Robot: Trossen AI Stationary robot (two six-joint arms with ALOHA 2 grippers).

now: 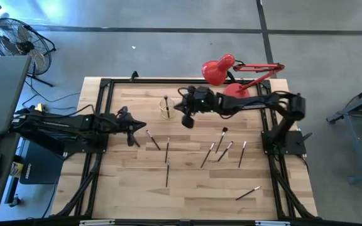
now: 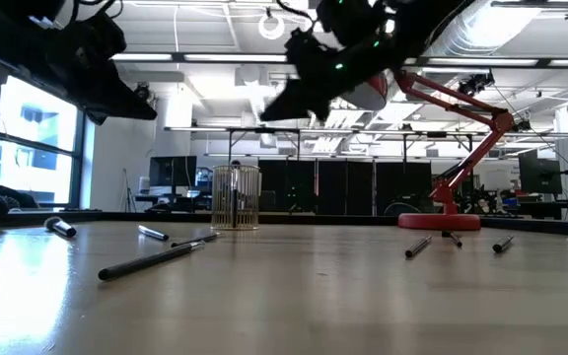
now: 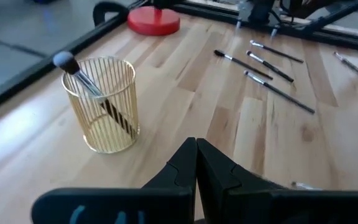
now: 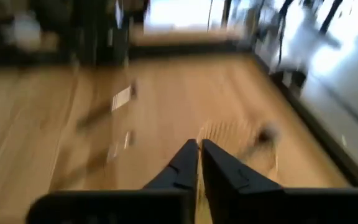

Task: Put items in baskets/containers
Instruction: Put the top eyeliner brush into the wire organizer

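Left wrist view: brush (image 3: pixel 95 93) leans head-up in cup (image 3: pixel 104 106); both end effectors clenched (probably empty).

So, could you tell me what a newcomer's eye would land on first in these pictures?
Probably the red desk lamp at the table's far edge, the only bright colour there. Next, the gold wire cup near it, with one brush leaning inside, and the right gripper hanging shut just beside it. Then the other brushes scattered across the wooden table.
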